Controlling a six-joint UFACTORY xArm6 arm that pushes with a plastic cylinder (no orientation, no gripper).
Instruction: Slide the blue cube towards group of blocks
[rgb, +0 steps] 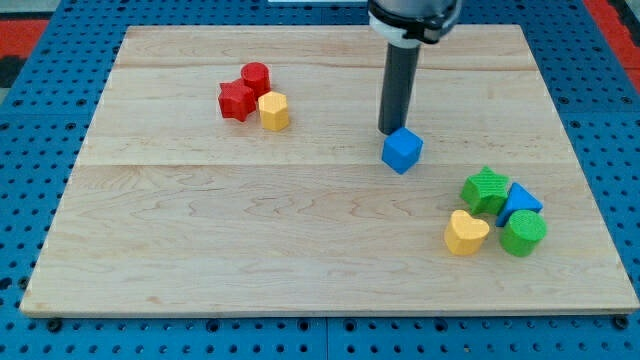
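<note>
A blue cube lies right of the board's middle. My tip stands just above and to the left of the cube, touching or nearly touching its upper edge. A group of blocks lies at the lower right: a green star, a blue triangle, a green cylinder and a yellow heart. The blue cube is apart from that group, up and to its left.
A second group lies at the upper left: a red cylinder, a red star and a yellow hexagonal block. The wooden board rests on a blue perforated surface.
</note>
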